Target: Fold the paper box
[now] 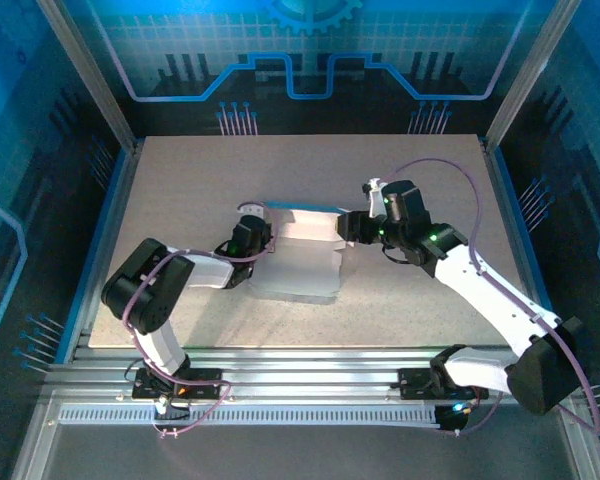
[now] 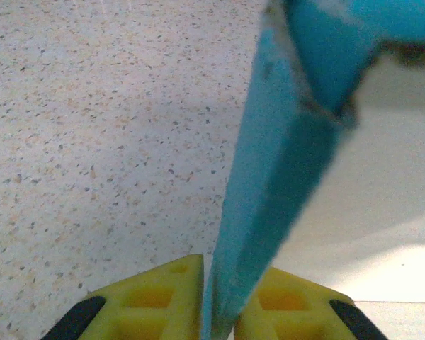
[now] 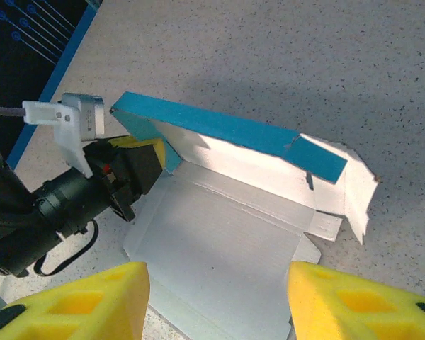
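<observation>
The paper box [image 1: 300,262] lies half-formed in the middle of the table, pale inner side up, with its far long wall [image 3: 219,127] raised and blue on the outside. My left gripper [image 1: 263,238] is at the box's left end, shut on an upright blue flap [image 2: 283,177] that runs between its yellow fingers [image 2: 156,297]. From the right wrist I see that gripper [image 3: 131,163] pinching the left corner. My right gripper [image 1: 345,228] hovers over the box's right end, open, its yellow fingertips [image 3: 85,301] wide apart above the flat pale panel [image 3: 227,234]. A loose end flap [image 3: 358,191] stands at the right.
The speckled beige table [image 1: 180,180] has a blue rim [image 1: 100,240] on its left side and metal frame posts [image 1: 85,70] at the back corners. Aluminium rails [image 1: 300,370] run along the near edge by the arm bases.
</observation>
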